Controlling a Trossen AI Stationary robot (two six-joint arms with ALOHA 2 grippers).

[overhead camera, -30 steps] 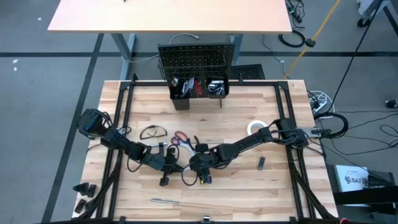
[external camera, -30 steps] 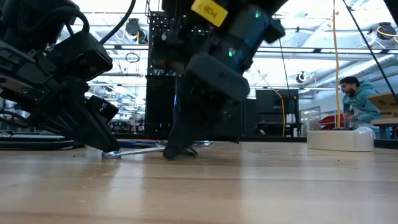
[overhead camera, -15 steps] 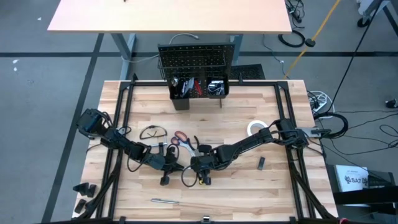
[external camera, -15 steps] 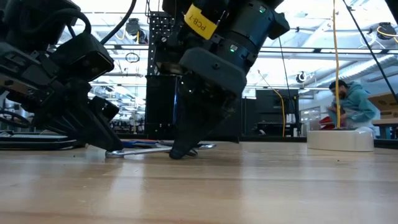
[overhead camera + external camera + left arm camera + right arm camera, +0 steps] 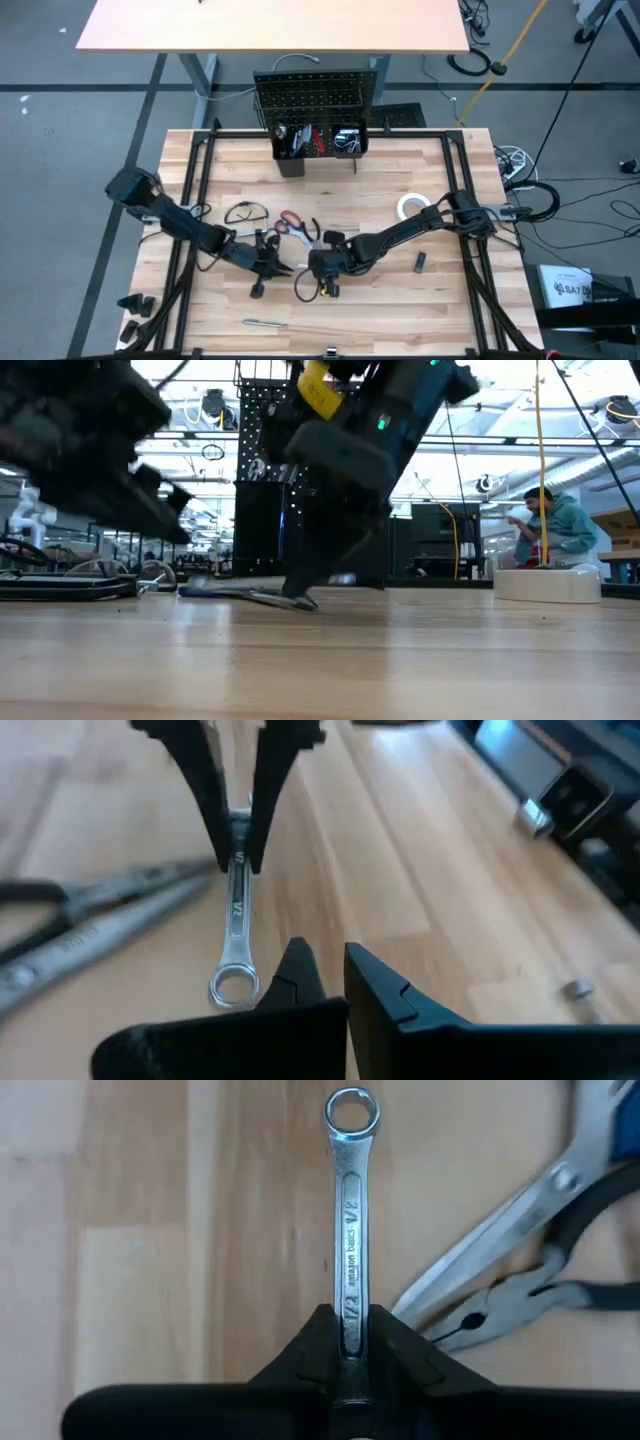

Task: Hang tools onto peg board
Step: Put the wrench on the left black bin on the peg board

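left arm (image 5: 262, 262) lifted, right fingers (image 5: 348, 1342) clamp one wrench (image 5: 350, 1210) — two pliers (image 5: 520, 1270)

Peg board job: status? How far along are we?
Done: little. The peg board looks bare of hung tools; only its bins hold items. In hand: right claw shut on the wrench. Left: safety glasses, scissors, tape roll lie on the table.
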